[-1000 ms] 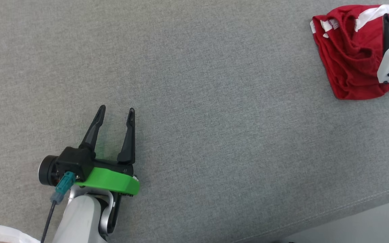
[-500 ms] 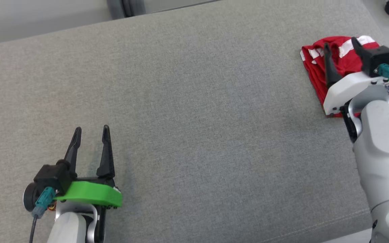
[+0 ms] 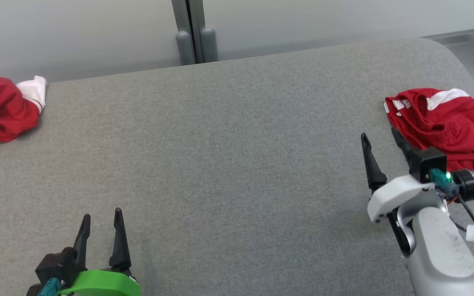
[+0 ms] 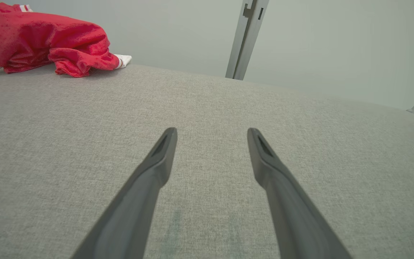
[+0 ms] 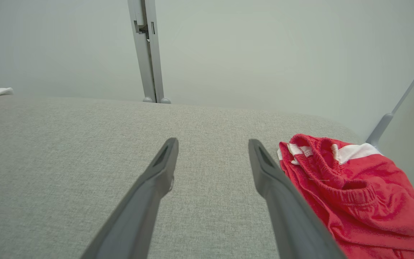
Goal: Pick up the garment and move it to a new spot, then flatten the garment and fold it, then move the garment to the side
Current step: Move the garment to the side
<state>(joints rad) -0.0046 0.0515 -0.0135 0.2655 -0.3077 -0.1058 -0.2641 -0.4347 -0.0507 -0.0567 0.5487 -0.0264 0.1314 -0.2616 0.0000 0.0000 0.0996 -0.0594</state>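
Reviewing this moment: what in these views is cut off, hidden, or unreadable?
Head view: far-left red garment cut by left edge; type unclear.
Right wrist view: red shorts run off bottom edge, partly behind a finger.
Head view: left gripper body cut by bottom edge.

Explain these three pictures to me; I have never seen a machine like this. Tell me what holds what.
This is a wheeled robot with two arms; each ends in a two-fingered tool. The wide picture comes from a camera on its head, looking down at a grey fabric surface. The other two come from cameras on its wrists, each looking along that arm's own tool. The left tool and the right tool both stand open and hold nothing. A folded red garment with white trim lies close beside the right tool; a second red garment lies at the far left edge.
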